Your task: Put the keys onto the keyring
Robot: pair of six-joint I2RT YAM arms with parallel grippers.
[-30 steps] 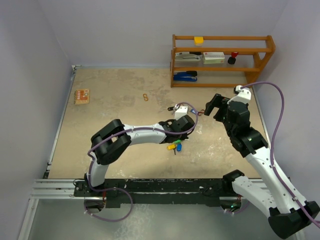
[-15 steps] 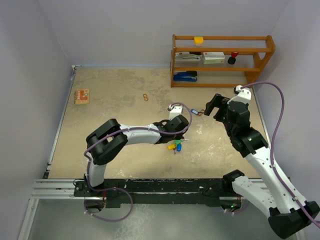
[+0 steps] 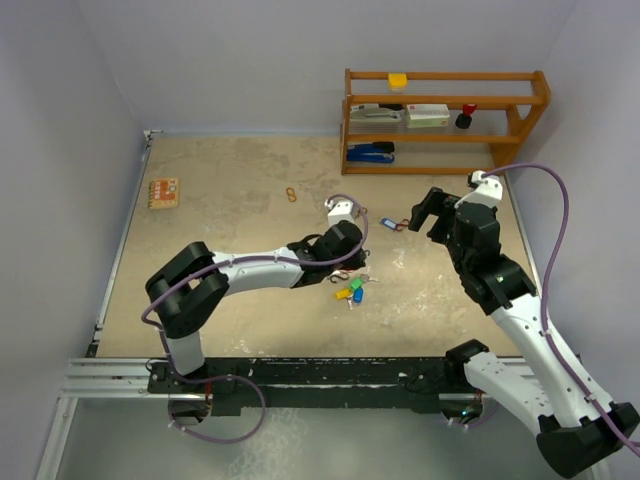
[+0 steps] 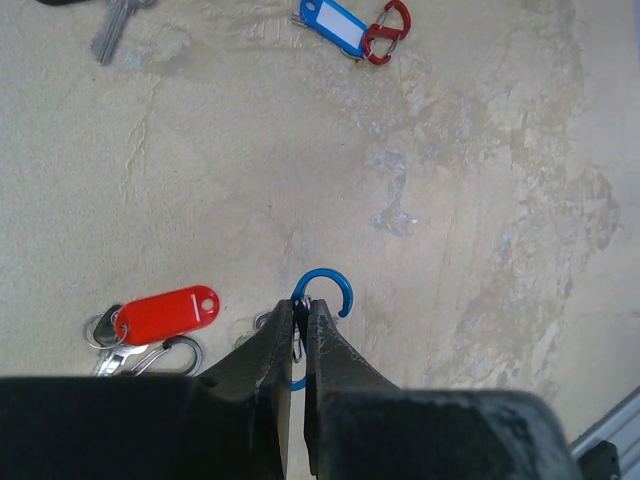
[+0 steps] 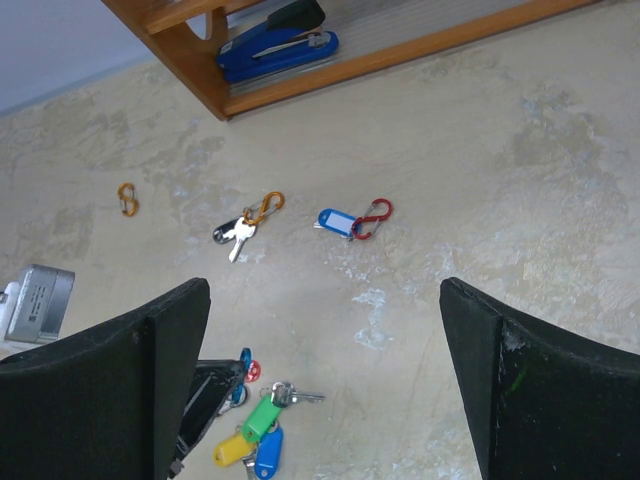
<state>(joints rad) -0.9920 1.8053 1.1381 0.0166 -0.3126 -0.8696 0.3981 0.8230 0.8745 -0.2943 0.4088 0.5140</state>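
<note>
1. The tabletop (image 3: 230, 220) is beige and mottled, with pale lilac walls around it. Seen from overhead, a wooden shelf (image 3: 520, 110) stands at 1 o'clock, and a blue stapler (image 5: 275, 45) lies on its lowest board.
2. My own left fingers (image 4: 250, 385) hide the lower half of the blue clip (image 4: 330, 283) and part of the silver blade under the red-tagged key (image 4: 165, 310). Another key is cut off at the top left edge of my left wrist view.
3. My left gripper (image 4: 302, 305) is clenched on the blue clip, whose curl opens towards 6 o'clock. My right gripper (image 5: 322, 287) is spread wide and grasps nothing.
4. The bunch of keys (image 5: 255, 430), with green, yellow and blue heads, lies just beside my left gripper, at 6 o'clock from overhead. One silver blade points to 3 o'clock in the right wrist view.
5. The red-tagged key lies roughly along 3 to 9 o'clock. The black-headed key (image 5: 232, 233) runs from 1 to 7 o'clock.
</note>
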